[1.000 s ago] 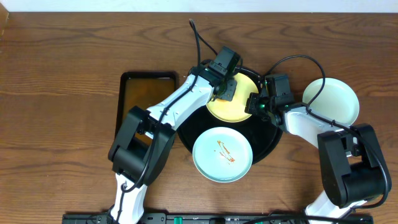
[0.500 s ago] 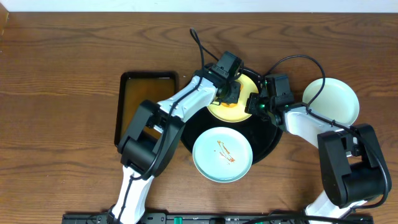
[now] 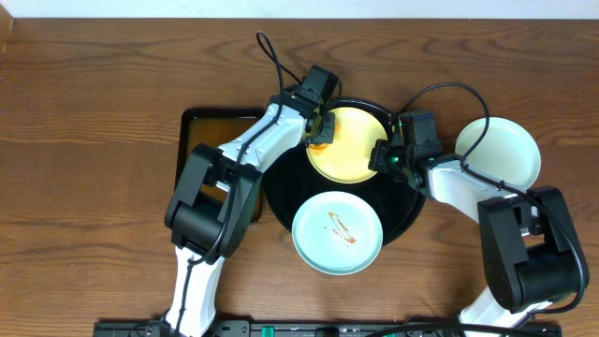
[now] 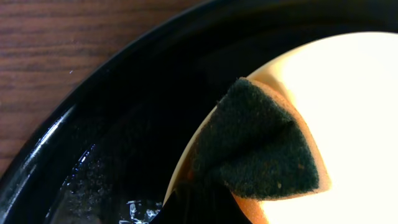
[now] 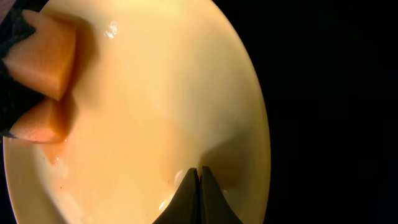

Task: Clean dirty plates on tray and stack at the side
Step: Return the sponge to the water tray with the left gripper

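Note:
The black tray point(image 3: 281, 192) holds a pale yellow plate point(image 3: 354, 150) at its back and a mint-green plate point(image 3: 318, 245) with reddish sauce smears at its front. My left gripper point(image 3: 318, 133) is shut on an orange sponge point(image 3: 320, 142) with a dark scouring face, at the yellow plate's left edge. In the left wrist view the sponge point(image 4: 261, 149) overlaps the plate point(image 4: 354, 93) rim above the tray point(image 4: 124, 124). My right gripper point(image 3: 382, 159) is shut, its tips point(image 5: 199, 177) pressing on the yellow plate point(image 5: 161, 106) near its right rim. The sponge point(image 5: 43, 56) shows at the far side.
A second mint-green plate point(image 3: 499, 153), without smears, lies on the wood tabletop right of the tray. A rectangular brown tray with a black rim point(image 3: 217, 140) sits left of the black tray, partly under my left arm. Cables arc behind both grippers.
My left gripper has dragged the sponge from the middle of the yellow plate leftward to its left edge. The right gripper and the plates have stayed put.

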`<state>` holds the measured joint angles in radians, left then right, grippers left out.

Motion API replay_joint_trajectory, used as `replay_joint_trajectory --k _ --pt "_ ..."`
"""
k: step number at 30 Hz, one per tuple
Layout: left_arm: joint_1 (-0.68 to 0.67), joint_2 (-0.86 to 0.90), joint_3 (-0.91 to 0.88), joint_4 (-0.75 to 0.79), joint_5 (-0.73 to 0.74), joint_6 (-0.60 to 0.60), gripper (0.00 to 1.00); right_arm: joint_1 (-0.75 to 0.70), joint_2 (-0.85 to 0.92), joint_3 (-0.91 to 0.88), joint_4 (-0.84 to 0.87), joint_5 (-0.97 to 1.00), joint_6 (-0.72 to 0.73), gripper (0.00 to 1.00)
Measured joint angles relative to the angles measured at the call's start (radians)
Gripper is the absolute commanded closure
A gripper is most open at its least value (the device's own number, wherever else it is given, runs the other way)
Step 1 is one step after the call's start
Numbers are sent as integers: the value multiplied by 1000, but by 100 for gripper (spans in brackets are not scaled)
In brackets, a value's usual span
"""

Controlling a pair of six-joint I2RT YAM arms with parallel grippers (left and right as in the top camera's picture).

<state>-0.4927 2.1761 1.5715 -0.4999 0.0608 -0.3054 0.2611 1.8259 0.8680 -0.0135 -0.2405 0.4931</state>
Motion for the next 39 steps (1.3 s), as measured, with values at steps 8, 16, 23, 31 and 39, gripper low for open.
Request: replay_joint_trajectory --k 8,16,23,31,39 --pt "19 -167 -8 -152 -51 18 93 0 0 0 -1 -12 0 94" --pt "121 -345 -6 -321 -86 18 93 0 -58 3 -98 -5 -53 72" --pt "343 -342 -7 -380 -72 9 93 -17 -219 20 -240 60 -81 70" --pt "390 -342 -42 -390 -14 2 93 -22 -126 21 -348 148 -85 75" --pt "390 -342 -45 -396 5 -6 93 -23 -42 33 -199 75 -76 99"
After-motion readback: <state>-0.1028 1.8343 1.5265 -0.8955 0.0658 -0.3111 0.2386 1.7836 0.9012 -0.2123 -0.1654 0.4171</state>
